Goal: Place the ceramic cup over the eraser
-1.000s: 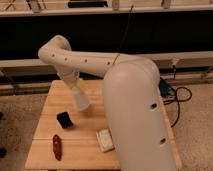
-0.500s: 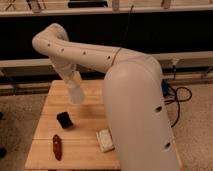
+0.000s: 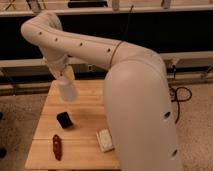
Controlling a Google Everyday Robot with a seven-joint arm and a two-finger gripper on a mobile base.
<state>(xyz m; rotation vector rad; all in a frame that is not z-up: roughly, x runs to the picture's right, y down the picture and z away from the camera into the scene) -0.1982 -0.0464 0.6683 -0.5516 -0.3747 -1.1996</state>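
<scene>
Gripper (image 3: 64, 82) (finger state hidden) carries the ceramic cup (image 3: 67, 91) above the desk (image 3: 85, 97), just behind the eraser (image 3: 65, 120).

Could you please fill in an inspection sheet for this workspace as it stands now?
Surface: wooden table, light planks.
Job's things: ceramic cup held up at the arm's end, above the table's rear left; eraser on the table, below and in front of the cup, uncovered.
Clutter: dark red object front left; whitish block near the front edge.
Grippers: gripper at the cup's top, above the table.
Cables: black cable on the floor to the right.
Surroundings: speckled floor, dark rail wall behind.
</scene>
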